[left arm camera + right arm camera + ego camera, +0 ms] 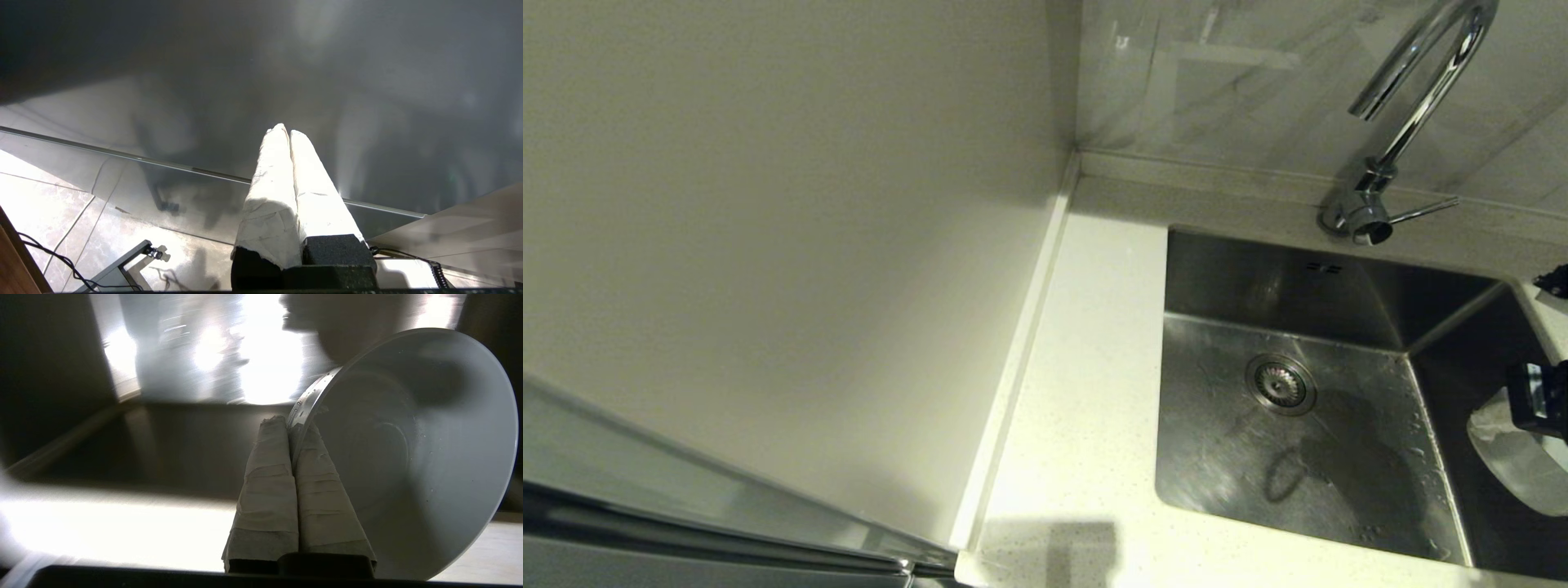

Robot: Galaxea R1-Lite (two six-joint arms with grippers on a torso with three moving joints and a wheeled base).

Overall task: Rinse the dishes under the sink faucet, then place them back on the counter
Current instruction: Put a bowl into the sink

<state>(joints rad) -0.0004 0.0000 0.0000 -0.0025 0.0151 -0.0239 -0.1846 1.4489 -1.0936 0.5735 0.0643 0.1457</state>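
Right gripper (291, 424) pinching rim of one white bowl (412, 453), one sink (1307, 425), one faucet (1405, 106), left gripper (288, 132) pressed together.

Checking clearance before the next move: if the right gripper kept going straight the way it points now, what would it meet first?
Probably the sink floor: the right gripper, shut on the bowl rim, faces down; depth is unclear.
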